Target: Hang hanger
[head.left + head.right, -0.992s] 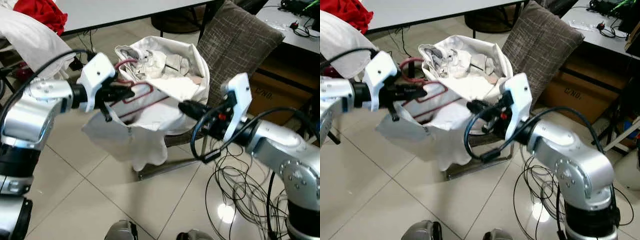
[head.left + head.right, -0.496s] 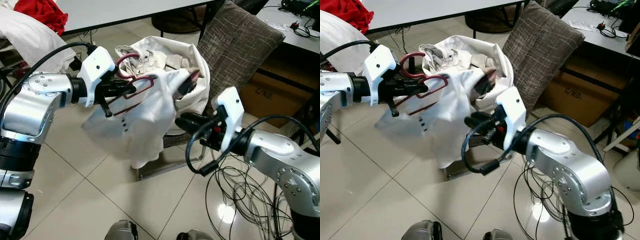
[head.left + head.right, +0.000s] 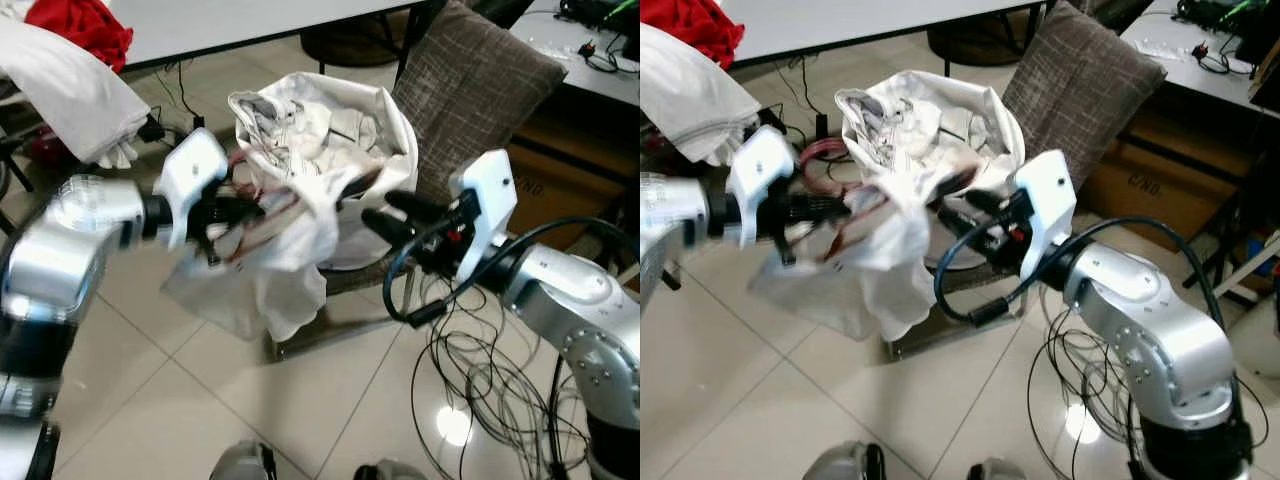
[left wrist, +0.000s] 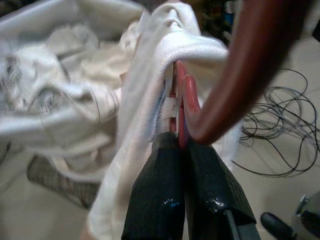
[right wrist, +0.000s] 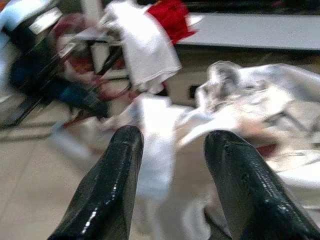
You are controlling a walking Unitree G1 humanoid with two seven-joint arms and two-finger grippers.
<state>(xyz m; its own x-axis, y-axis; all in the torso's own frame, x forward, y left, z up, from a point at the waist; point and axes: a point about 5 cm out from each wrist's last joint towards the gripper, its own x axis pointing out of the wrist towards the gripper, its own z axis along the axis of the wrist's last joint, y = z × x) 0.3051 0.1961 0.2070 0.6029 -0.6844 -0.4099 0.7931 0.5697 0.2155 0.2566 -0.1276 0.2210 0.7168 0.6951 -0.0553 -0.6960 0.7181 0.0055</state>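
Over tiled floor [image 3: 150, 400], left hand [image 3: 235, 215] clamped on red hanger [image 4: 185, 107], right hand [image 3: 385, 215] spread; next, freeing the white shirt [image 3: 290, 250].

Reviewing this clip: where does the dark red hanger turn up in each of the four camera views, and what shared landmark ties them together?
Left eye view: hanger left of centre, at the left gripper.
Right eye view: left of centre, partly under the white garment.
Left wrist view: thick red curve at upper right, running down between the shut fingers.
Right wrist view: blurred reddish shape at upper left; uncertain.
Shared landmark: the white garment.
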